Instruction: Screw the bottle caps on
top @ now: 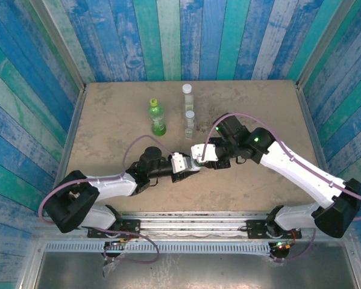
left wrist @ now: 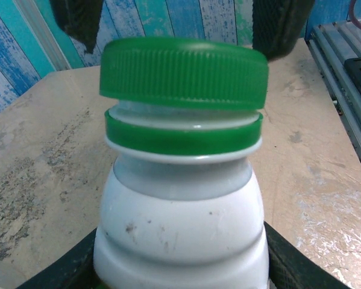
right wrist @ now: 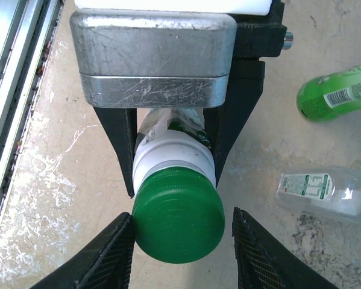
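Dark green cap (left wrist: 183, 72) sits on the white bottle's (left wrist: 180, 229) neck with a gap above the collar ring, so by my reading it is not yet screwed home. Right jaws bracket it loosely, a sliver clear on one side. Left jaws clamp the bottle's body. Farther up the bench (top: 108, 108), the green bottle (top: 158, 118) and two clear bottles (top: 187, 96) (top: 190, 120) stand capped. How tight those caps are is too small to judge.

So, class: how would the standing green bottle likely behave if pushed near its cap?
The green bottle stands tall and slim, so it would probably tip rather than slide. Once down, its round body would likely roll. Being plastic, it is probably light, though its fill level can't be judged.
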Controlling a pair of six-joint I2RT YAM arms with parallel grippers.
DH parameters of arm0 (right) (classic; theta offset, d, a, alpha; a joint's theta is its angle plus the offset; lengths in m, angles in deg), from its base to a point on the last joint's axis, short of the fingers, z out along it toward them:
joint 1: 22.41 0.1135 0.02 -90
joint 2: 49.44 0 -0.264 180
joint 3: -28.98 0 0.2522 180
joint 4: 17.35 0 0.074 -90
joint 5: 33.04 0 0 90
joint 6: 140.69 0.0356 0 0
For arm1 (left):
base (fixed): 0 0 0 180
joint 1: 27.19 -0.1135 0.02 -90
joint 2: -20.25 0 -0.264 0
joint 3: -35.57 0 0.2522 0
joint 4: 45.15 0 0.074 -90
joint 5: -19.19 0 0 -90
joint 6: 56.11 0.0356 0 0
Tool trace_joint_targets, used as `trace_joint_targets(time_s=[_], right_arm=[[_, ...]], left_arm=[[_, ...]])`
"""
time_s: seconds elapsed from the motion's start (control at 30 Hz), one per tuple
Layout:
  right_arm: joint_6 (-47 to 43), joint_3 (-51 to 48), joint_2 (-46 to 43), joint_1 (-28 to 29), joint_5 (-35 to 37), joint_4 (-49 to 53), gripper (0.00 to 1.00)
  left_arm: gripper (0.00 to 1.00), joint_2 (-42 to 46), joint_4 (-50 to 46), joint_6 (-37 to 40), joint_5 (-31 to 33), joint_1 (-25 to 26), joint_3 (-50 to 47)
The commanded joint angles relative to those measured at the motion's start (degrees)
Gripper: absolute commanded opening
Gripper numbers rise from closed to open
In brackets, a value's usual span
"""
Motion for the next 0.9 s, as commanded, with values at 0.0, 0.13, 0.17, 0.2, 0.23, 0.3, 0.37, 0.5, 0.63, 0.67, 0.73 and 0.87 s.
trace_joint_targets(time_s=[0.0, 0.13, 0.17, 0.2, 0.23, 0.3, 0.37, 0.5, 0.63, 0.67, 0.73, 0.87], right_arm=[[-0.19, 0.48, 0.95, 0.17, -1.09, 0.84, 0.48], [-0.57, 0.75, 1.40, 0.16, -1.44, 1.73, 0.48], [-0.52, 0.80, 1.48, 0.21, -1.46, 1.83, 0.47], [-0.48, 0.83, 1.62, 0.20, -1.50, 1.94, 0.47], [-0.48, 0.79, 1.74, 0.21, -1.54, 2.02, 0.47], [-0.50, 0.97, 1.99, 0.21, -1.34, 2.19, 0.45], [-0.28, 1.29, 2.10, 0.20, -1.12, 2.35, 0.42], [0.85, 1.73, 2.36, 0.21, -0.89, 2.38, 0.38], [7.32, 2.11, 2.46, 0.20, -0.76, 1.78, 0.36], [11.25, 1.57, 2.30, 0.18, -0.70, 0.78, 0.34], [24.24, -0.27, 1.88, 0.21, 1.52, -3.56, 0.27], [50.92, -2.63, 1.19, 0.25, 7.31, -8.33, 0.16]], left_arm=[[0.45, 2.85, 1.70, 0.61, -1.16, 0.22, 0.62], [0.45, 2.79, 1.58, 0.60, -1.14, 0.18, 0.73], [0.45, 2.82, 1.53, 0.61, -1.14, 0.25, 0.78], [0.45, 2.79, 1.49, 0.61, -1.14, 0.20, 0.77], [0.45, 2.83, 1.43, 0.61, -1.10, 0.26, 0.75], [0.45, 2.68, 1.27, 0.70, -1.05, 0.20, 0.86], [0.45, 2.54, 1.09, 0.70, -1.14, 0.18, 1.00], [0.45, 2.57, 1.23, 0.72, -0.99, 0.23, 0.96], [0.45, 2.85, 1.62, 0.46, -0.18, 0.19, 0.76], [0.45, 2.83, 1.87, 0.37, 0.08, 0.22, 0.72], [0.45, 2.83, 1.90, 0.39, 0.37, 0.20, 0.76], [0.45, 2.71, 1.78, 0.41, 0.49, 0.22, 0.68]])
